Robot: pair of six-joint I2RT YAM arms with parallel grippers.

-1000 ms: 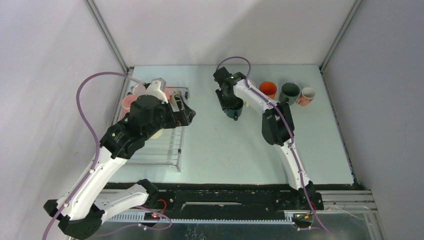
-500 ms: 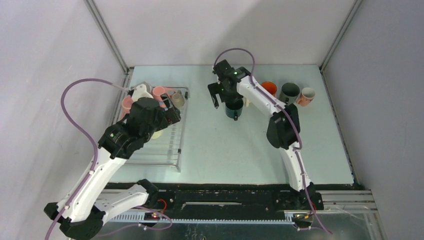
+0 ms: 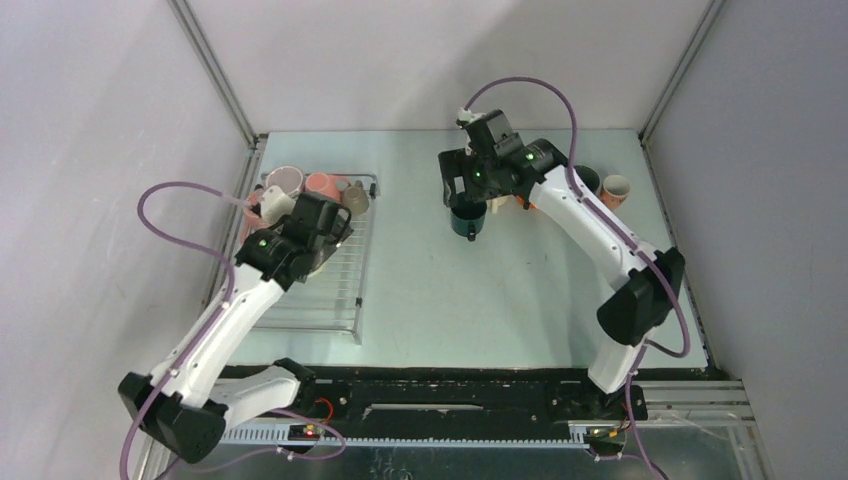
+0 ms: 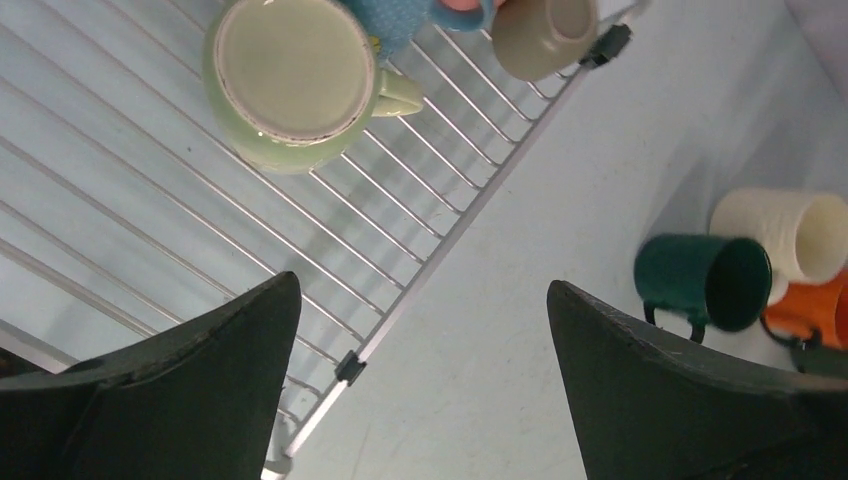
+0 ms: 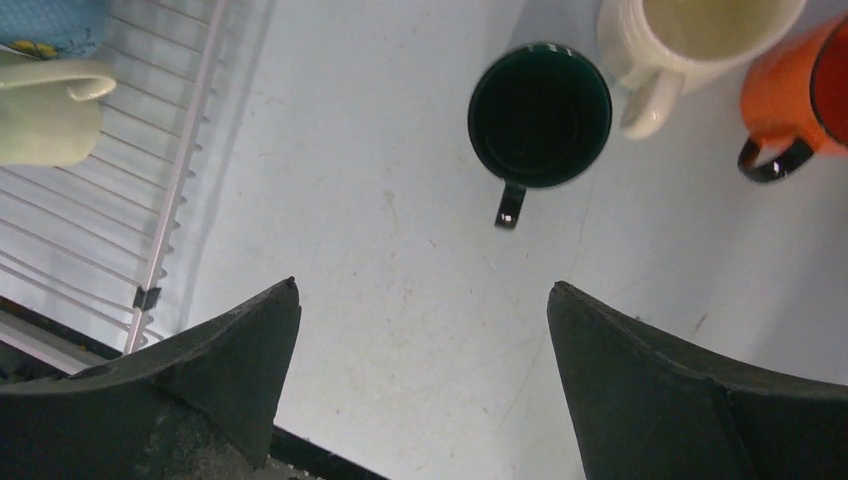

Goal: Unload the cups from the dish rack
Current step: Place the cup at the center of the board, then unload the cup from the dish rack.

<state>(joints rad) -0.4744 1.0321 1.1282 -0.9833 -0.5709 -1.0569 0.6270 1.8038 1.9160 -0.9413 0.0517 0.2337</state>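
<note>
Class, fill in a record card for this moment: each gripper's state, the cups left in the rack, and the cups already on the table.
Left gripper: open, empty, above the dish rack edge
Right gripper: open, empty, over the table near the dark green mug
In rack: light green mug, beige cup, pink cup, others partly hidden
On table: dark green mug, cream mug, orange mug

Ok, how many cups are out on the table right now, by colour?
Dark green mug: 1
Cream cup: 1
Orange mug: 1
Dark cup, partly hidden: 1
Pale cup, far right: 1
Total: 5
</note>
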